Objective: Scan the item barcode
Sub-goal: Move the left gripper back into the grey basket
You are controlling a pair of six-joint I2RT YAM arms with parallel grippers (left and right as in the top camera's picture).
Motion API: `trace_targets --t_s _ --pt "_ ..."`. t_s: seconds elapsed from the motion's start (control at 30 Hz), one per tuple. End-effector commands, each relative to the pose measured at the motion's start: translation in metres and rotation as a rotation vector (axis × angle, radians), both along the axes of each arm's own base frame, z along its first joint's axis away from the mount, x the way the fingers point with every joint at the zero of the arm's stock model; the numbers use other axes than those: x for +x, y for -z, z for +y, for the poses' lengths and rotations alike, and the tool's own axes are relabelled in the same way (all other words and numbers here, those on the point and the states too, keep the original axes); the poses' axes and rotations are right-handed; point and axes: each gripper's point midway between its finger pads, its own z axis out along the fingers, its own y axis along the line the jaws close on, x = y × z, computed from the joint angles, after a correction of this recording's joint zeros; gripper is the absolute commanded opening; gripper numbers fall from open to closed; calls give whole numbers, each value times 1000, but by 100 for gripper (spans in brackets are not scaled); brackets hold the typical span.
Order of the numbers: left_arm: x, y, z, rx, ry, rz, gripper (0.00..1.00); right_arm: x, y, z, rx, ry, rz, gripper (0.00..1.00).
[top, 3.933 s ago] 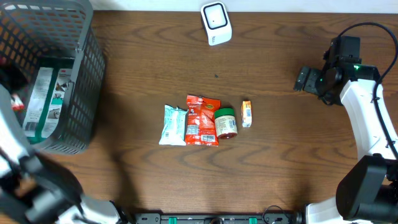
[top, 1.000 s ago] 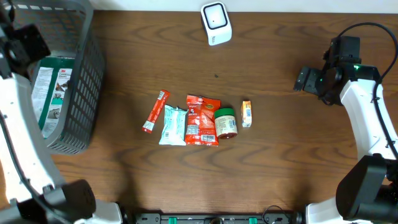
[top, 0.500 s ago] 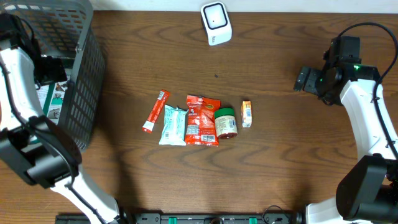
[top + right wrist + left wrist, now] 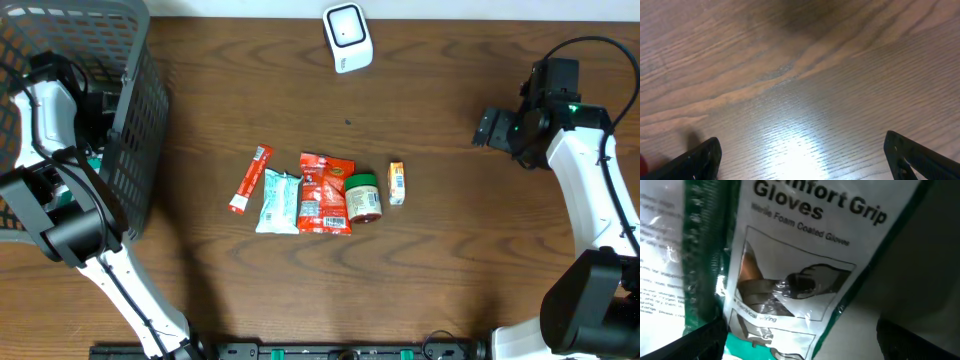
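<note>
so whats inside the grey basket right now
The basket holds a pack of grip gloves, with the open left hand over it. From overhead the arm and mesh wall hide most of the floor, so anything else cannot be seen.

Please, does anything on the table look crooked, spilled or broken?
Nothing looks spilled or broken. Only the red stick packet, at the left end of the row, lies slanted; the white packet beside it lies nearly straight.

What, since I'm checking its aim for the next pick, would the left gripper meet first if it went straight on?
Most likely the gloves package, lying in the basket: it fills the wrist view ahead of the open left gripper. How near, I cannot tell.
</note>
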Motion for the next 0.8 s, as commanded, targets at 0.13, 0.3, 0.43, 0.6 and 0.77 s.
trace_targets --t_s 0.13,0.3,0.43,0.6,0.77 --pt "-12 44 -4 -50 18 94 70 3 -8 -2 -11 -9 -23 99" --pt "-14 44 -1 -51 8 93 18 3 -8 -2 -11 -9 -23 99" --pt "-9 36 2 -40 -38 69 8 3 -8 -2 -11 -9 -23 99" --pt "3 1 8 -2 -75 -14 7 3 -8 -2 -11 -9 -23 99" --pt "18 -78 18 88 -151 -205 7 3 -8 -2 -11 -9 -23 99"
